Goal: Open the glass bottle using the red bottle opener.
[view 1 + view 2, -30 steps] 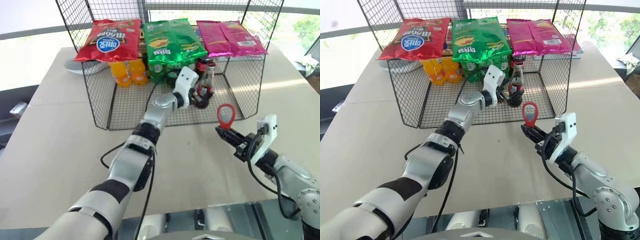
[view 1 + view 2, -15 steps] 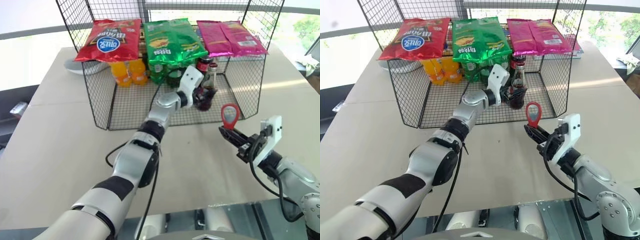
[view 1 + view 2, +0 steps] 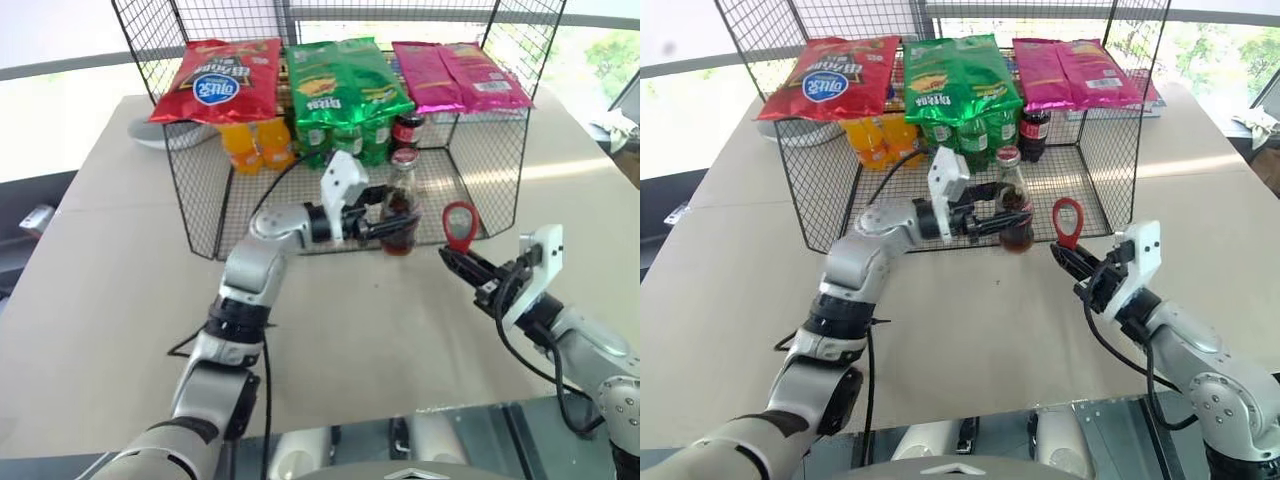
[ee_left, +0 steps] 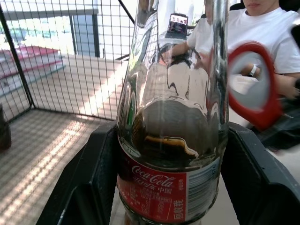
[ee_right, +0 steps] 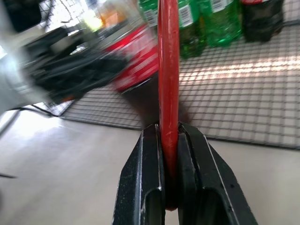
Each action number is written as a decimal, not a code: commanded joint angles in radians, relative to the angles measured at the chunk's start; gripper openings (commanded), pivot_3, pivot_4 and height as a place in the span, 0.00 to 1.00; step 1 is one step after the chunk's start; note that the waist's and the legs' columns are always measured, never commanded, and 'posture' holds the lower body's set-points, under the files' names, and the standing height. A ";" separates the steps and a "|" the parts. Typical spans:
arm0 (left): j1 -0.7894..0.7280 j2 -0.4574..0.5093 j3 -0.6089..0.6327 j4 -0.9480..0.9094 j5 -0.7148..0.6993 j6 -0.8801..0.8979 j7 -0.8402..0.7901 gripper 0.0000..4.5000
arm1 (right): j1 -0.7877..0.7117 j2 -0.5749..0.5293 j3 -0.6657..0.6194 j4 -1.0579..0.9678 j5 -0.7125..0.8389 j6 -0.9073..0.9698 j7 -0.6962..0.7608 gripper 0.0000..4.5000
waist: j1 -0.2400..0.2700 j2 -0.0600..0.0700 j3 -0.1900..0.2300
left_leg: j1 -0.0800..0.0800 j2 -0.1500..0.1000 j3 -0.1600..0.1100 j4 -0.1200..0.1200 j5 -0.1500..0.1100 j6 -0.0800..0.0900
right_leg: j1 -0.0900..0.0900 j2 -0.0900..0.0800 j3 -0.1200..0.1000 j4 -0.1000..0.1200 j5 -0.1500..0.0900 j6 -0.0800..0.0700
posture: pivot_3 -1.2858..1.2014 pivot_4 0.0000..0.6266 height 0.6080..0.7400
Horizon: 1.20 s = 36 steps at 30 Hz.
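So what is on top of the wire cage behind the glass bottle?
Three snack bags lie on the wire cage: red bag, green bag, pink bag. Their undersides and part of the drinks beneath them are covered.

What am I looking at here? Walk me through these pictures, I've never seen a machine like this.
It is a two-armed humanoid robot at a table. Two pictures come from cameras in its head, looking down over both arms. The other two come from cameras on its wrists, looking along each gripper's black fingers.

On the table stands a wire rack with snack bags on top and soda bottles underneath.

The left gripper is clamped around a glass bottle of cola at the rack's front edge; its wrist picture shows the label close up between the fingers. The right gripper pinches a red opener, ring upward, beside the bottle but apart from it. The bottle's cap is on.

A person sits beyond the table in the left wrist picture.
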 commanded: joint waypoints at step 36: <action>0.182 0.152 0.008 -0.172 -0.062 -0.081 -0.019 0.51 | -0.260 -0.100 0.341 0.060 -0.795 -0.391 0.167 0.00 | -0.002 0.000 0.000 | 0.001 -0.001 0.000 0.000 0.000 -0.001 | 0.000 0.000 0.000 0.000 0.000 0.000 | 0.52 0.24 1.00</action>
